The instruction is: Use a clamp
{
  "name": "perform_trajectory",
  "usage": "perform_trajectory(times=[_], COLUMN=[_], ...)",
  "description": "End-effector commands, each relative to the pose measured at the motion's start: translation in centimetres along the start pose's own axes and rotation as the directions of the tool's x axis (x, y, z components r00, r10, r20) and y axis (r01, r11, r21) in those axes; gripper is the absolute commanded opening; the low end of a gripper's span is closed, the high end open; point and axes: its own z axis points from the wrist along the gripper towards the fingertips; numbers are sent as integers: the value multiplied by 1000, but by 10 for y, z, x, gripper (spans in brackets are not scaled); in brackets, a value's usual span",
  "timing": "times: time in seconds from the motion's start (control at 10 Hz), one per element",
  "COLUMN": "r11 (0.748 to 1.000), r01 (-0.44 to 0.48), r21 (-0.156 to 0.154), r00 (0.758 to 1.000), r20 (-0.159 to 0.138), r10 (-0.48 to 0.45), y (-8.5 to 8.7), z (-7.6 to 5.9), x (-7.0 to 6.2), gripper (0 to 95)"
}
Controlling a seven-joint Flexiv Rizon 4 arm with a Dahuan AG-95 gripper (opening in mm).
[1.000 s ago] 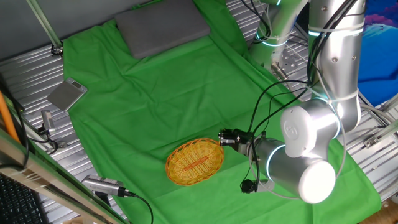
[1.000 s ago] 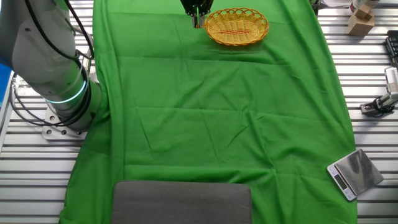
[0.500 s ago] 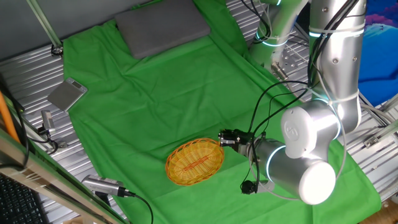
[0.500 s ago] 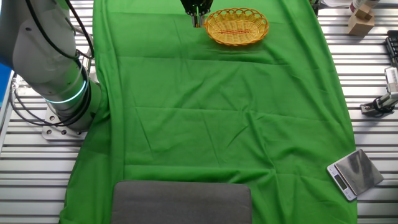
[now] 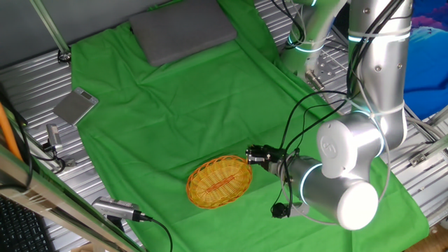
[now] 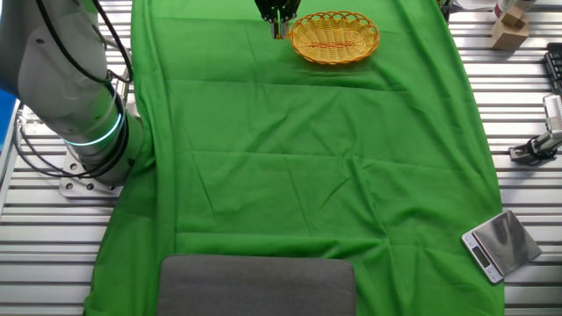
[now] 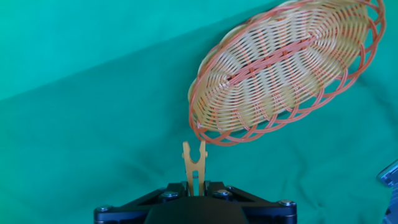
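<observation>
The clamp [image 7: 194, 163], unmarked, sits pinched in the hand [image 7: 194, 185] near the basket [image 7: 283, 65].

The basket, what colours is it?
The basket is pale yellow wicker with orange-red trim along its rim and a stripe down the middle, clearest in the hand view.

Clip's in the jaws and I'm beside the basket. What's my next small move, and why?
Probably ease forward toward the basket rim. In the hand view the gripper holds the clip with its two prongs pointing ahead, their tips just short of the nearest rim edge and seemingly not yet touching it.
</observation>
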Motion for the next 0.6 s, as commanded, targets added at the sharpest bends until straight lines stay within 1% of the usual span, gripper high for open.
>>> perform_trajectory(times=[0.1,0.3,0.6], r11=[1000,1000,999], r01=[-9,-18,-27], r21=[12,18,35], r00=[1000,999,998], r20=[-18,-30,-48], r10=[9,19,28], y=[0,0,-1], z=[0,0,0], x=[0,-1,-1], gripper=[0,0,0])
